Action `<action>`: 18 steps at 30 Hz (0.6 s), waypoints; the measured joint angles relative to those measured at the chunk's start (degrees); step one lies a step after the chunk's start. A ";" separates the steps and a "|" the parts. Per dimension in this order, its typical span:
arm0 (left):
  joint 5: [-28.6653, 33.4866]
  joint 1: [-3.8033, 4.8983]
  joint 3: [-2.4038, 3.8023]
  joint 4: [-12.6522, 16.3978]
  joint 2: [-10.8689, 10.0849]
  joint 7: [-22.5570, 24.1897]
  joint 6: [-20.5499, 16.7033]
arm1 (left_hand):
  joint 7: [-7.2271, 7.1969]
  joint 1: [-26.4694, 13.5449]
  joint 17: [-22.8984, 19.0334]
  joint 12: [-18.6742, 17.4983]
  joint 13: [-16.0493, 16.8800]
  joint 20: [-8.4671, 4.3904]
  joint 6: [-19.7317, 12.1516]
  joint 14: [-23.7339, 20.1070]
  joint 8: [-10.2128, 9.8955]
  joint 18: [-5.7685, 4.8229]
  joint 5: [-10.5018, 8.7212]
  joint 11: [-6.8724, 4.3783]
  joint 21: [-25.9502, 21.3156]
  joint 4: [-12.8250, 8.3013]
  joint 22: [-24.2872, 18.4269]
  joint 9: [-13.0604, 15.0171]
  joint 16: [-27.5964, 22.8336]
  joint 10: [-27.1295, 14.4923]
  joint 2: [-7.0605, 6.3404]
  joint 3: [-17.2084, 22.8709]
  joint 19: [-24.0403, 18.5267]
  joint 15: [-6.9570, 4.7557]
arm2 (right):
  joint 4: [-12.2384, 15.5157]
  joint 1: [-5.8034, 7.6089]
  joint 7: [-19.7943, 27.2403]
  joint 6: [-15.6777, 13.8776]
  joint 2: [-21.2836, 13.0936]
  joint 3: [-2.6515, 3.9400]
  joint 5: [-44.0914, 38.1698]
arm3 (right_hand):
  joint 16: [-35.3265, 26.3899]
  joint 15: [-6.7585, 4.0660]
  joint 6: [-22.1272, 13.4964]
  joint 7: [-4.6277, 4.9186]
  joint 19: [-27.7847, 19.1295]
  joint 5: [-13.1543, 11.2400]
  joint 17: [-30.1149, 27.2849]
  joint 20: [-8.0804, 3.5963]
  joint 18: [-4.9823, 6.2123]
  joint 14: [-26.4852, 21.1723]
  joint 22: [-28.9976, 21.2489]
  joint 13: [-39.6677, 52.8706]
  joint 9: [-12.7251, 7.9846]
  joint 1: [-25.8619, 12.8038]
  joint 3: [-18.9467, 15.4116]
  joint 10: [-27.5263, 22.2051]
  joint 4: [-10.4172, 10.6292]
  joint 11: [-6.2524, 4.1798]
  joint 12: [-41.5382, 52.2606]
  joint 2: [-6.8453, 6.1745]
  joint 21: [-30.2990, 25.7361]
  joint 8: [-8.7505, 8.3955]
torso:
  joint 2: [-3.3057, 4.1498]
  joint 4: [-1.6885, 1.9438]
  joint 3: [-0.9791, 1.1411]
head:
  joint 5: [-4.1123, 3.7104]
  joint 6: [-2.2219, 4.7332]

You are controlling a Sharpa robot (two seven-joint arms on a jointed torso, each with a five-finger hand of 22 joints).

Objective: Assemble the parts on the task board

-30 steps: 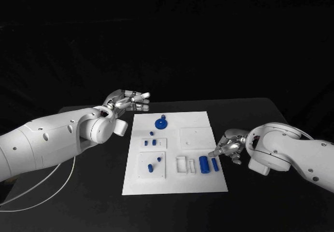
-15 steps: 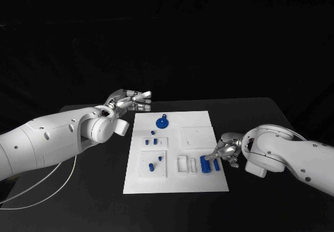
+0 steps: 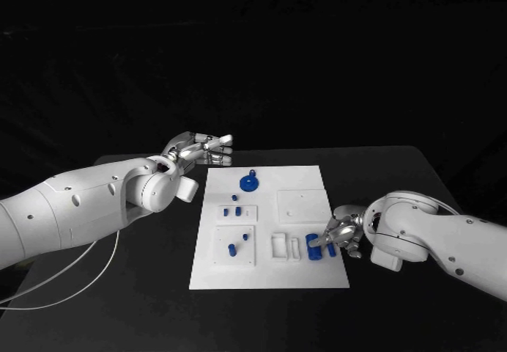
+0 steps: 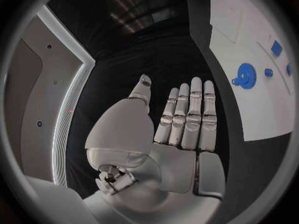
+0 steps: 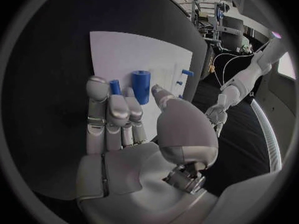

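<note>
I see my right hand (image 3: 343, 233) at the task board's (image 3: 306, 275) right edge, fingers (image 5: 99, 107) bent, holding nothing, tips by the thin blue pin (image 5: 115, 87) and thicker blue cylinder (image 5: 141, 86). My left hand (image 3: 198, 150) hovers off the board's far left corner, fingers extended, empty.

We see our left hand (image 4: 177, 129) flat and empty, fingers (image 4: 193, 112) straight and side by side, thumb apart, above the black table (image 4: 156, 59). Beside it lies the white board (image 4: 249, 45), carrying a blue gear (image 4: 248, 76) and small blue pegs (image 4: 269, 72).
</note>
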 measured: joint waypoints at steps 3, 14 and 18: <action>0.01 0.00 0.00 -0.03 0.07 -0.03 0.07 | 0.00 0.13 0.00 0.00 0.00 0.01 0.00 -0.02 0.00 0.00 0.00 0.00 0.00 0.26 0.00 0.00 0.00 0.00 -0.15 0.24 -0.01 0.01 | -0.25 0.09 0.00 -0.06 0.60 -0.39 -0.27 | 0.00 0.00 0.02 -0.01 0.00 -0.71 0.14 0.00 -0.27 0.00 0.19 0.08 0.16 0.39 0.00 0.00 1.28 0.00 0.00 -0.99 0.00 0.24 | -0.01 -0.07 0.01 | 0.05 -0.01; 0.03 0.00 0.00 -0.18 0.39 -0.21 0.42 | 0.20 0.08 -0.01 0.00 0.00 0.01 -0.20 -0.20 0.00 0.00 0.00 0.04 0.00 0.92 -0.04 0.00 0.00 -0.35 -0.81 0.62 -0.01 0.20 | -1.76 0.59 0.15 -1.08 2.79 -1.49 -1.87 | -0.23 0.02 -0.10 -0.12 0.00 -1.11 0.25 0.00 -0.78 0.01 0.34 0.15 9.52 0.97 -0.07 0.00 2.10 0.00 -0.39 -1.57 -0.25 0.38 | -0.03 -0.04 0.01 | 0.19 -0.21; 0.03 0.00 0.00 -0.20 0.47 -0.31 0.56 | 0.20 0.08 -0.01 0.00 0.00 0.01 -0.20 -0.20 0.00 0.00 0.00 0.04 0.00 0.92 -0.04 -0.01 0.00 -0.35 -0.81 0.62 0.00 0.20 | -2.48 0.63 0.24 -1.83 3.54 -1.97 -2.43 | -0.24 0.02 -0.12 -0.11 0.00 -1.11 0.25 0.00 -0.78 0.01 0.34 0.15 20.88 0.97 -0.07 0.00 2.10 0.00 -0.39 -1.57 -0.48 0.20 | -0.03 -0.05 0.00 | 0.27 -0.27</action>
